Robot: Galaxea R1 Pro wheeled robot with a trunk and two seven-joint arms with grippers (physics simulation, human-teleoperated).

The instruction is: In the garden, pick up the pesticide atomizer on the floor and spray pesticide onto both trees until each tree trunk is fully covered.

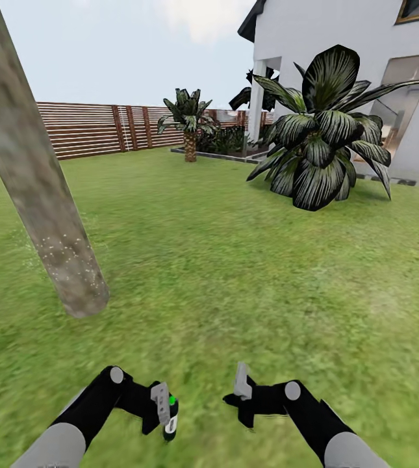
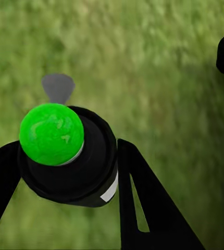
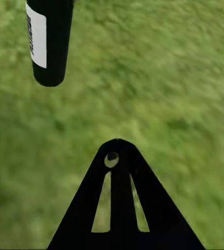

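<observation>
Left gripper jaws clamp the pesticide atomizer, lower left of frame; right gripper jaws closed, empty. Tree trunk top cut off.

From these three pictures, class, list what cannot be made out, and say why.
- Trunk: its crown is cut off by the head view's top edge.
- Atomizer: its nozzle is hidden by its green cap in the left wrist view.
- Atomizer label: print blurred in the right wrist view.
- Spray coverage on the trunk: too faint.

Head camera forward-down over lawn, both wrist cameras close above that same grass
</observation>
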